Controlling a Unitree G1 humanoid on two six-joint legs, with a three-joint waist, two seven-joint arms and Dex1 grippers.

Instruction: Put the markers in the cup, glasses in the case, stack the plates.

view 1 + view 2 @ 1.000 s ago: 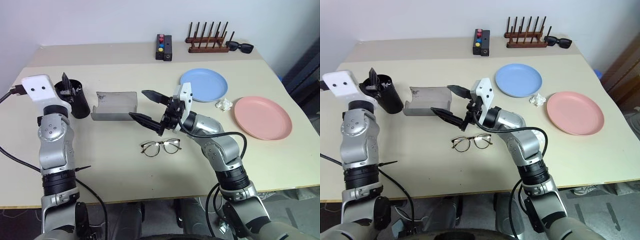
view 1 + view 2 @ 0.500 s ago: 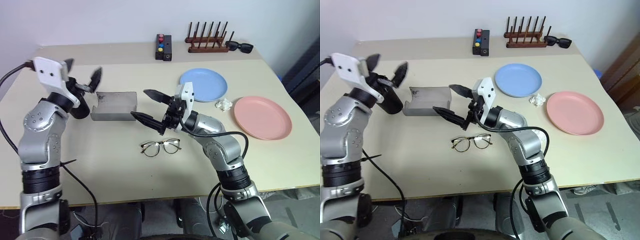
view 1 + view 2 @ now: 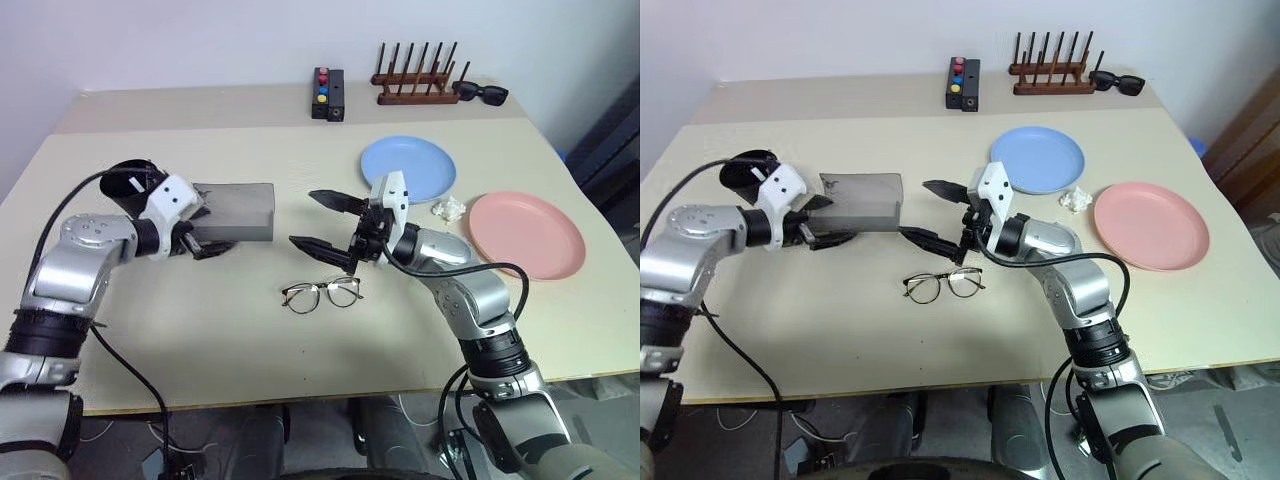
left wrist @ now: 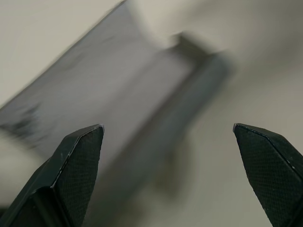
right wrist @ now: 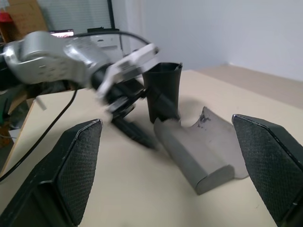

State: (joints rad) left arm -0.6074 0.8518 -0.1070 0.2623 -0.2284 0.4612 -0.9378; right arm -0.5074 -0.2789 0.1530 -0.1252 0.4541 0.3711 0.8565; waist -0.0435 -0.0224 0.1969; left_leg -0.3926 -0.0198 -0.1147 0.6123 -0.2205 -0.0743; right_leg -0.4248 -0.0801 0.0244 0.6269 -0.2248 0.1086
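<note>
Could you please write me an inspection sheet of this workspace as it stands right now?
Surface: beige table, bare in front.
Job's things: black cup upright at far left; grey case open beside it; glasses lying in front of the case, outside it; blue plate and pink plate apart, unstacked.
Clutter: crumpled white scrap between plates; button box, wooden rack, sunglasses along the far edge.
Hands: left hand open at the case's left end; right hand open above the glasses.
Cables: black cable over left arm.
Surroundings: white wall.
</note>
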